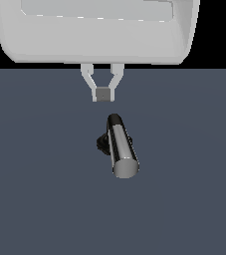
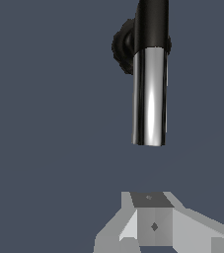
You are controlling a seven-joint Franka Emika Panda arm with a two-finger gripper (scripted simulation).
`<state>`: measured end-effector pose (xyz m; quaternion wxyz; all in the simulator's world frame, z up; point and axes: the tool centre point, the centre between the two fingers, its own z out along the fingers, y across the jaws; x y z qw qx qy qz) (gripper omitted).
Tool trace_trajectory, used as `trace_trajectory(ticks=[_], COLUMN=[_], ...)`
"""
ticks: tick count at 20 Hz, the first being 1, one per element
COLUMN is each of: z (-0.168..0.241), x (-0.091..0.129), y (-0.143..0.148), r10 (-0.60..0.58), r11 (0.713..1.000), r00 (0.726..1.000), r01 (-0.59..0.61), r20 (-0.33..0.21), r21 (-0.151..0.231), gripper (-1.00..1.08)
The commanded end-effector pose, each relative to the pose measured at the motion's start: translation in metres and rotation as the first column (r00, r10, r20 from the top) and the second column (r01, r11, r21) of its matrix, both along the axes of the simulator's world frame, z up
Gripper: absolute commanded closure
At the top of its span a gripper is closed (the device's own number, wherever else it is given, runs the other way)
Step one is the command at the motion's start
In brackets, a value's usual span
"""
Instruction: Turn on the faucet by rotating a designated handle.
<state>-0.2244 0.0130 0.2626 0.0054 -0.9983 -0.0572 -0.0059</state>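
Fingers (image 1: 90, 82): two pale prongs, spread at the roots and converging toward the tips; tips brought together on a small grey block-shaped pad, no open gap visible between them.
Grip: nothing held; nothing touched; only bare floor around the tips.
Gripper (image 1: 103, 94): hanging from the large white arm body, tips pointing to 6 o'clock in the exterior view; in the wrist view seen as a grey wedge (image 2: 153, 222) with the tips meeting at the middle.
Arm (image 1: 99, 30): wide white housing across the upper part of the exterior view, at 12 o'clock from the gripper; only this last part visible, so the pose of the other joints impossible to tell.
Faucet (image 1: 115, 144): at 6 o'clock from the gripper tips in the exterior view, near but clearly apart, standing on the dark blue-grey floor (image 1: 35, 199).
Base (image 1: 102, 143): round, black, partly hidden behind the bar, at 9 o'clock from the bar's middle in the exterior view.
Elbow (image 1: 114, 120): short and black, at the far end of the bar, the end nearest to the gripper.
Handle (image 1: 121, 149): shiny chrome cylinder, running from the black elbow toward about 5 o'clock in the exterior view, flat grey end facing the camera; in the wrist view (image 2: 150, 96) chrome free end pointing toward the gripper, with a stretch of floor between.
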Motion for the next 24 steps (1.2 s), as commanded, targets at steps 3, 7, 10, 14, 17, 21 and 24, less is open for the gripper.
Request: trace_trajectory(ticks=[3,7,10,14,17,21,24], z=[-0.033,-0.06,-0.081,-0.106,-0.122,-0.139,-0.148], x=[0.005,0.009,0.012,0.017,0.02,0.023,0.025], y=[0.002,0.004,0.006,0.008,0.009,0.01,0.011], r10=[0.014,0.026,0.035,0.045,0.052,0.059,0.063], r11=[1.0,1.0,0.999,0.999,0.999,0.998,0.998], r00=[1.0,1.0,0.999,0.999,0.999,0.998,0.998], r01=[-0.014,-0.026,-0.035,-0.045,-0.052,-0.059,-0.063], r20=[-0.002,-0.004,-0.005,-0.007,-0.008,-0.01,-0.01], r21=[-0.002,-0.004,-0.006,-0.008,-0.009,-0.01,-0.01], gripper=[1.08,1.08,1.08,1.08,1.08,1.08,1.08])
